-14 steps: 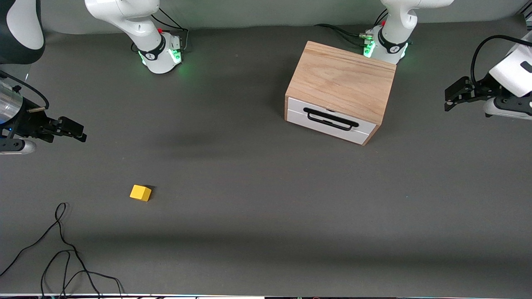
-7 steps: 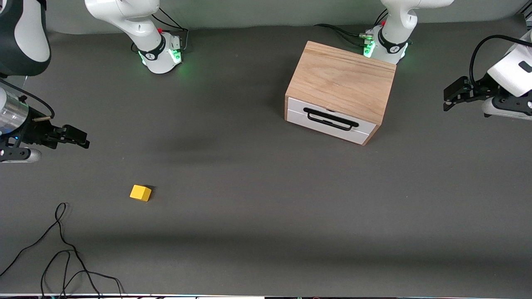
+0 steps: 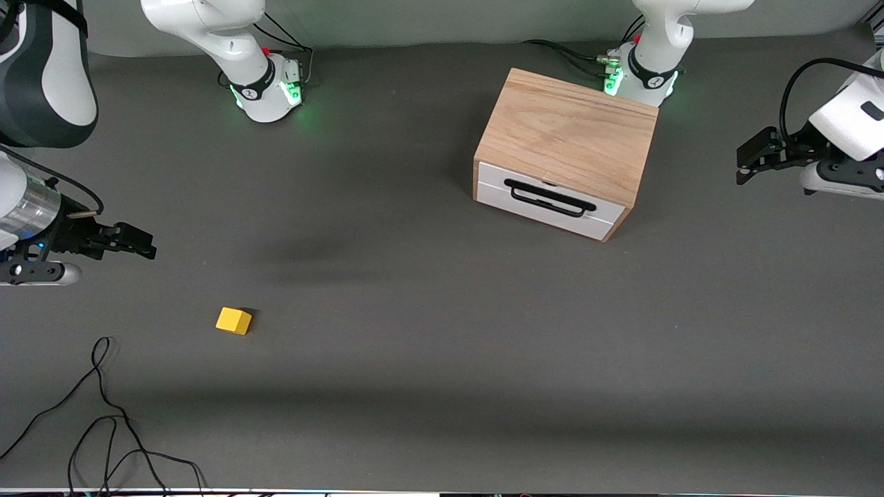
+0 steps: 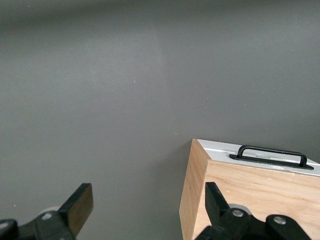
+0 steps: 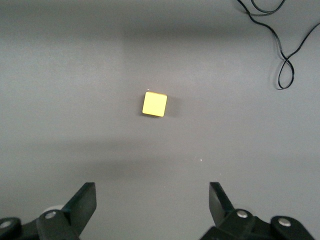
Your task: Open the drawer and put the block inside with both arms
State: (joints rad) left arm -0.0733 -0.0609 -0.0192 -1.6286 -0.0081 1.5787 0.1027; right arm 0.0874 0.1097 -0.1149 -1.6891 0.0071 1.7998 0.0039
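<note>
The drawer [image 3: 549, 201] sits fully closed in the wooden box [image 3: 570, 134], which stands toward the left arm's end of the table, close to that arm's base. Its white front and black bar handle [image 3: 550, 198] face the front camera, so the handle can be reached from the open table in front of it. The block [image 3: 233, 321] lies by itself on the dark table [image 3: 442, 359], nearer the front camera than the box and well apart from it, toward the right arm's end; a loose black cable [image 3: 103, 414] lies nearer the camera still.

The left gripper [image 3: 753, 155] hangs in the air off the box's side, jaws spread wide and holding nothing, probably staged for the handle. The right gripper [image 3: 135, 239] hovers near the block, fingers wide apart and empty, its wrist camera looking down on the cube as if lining up a pick
</note>
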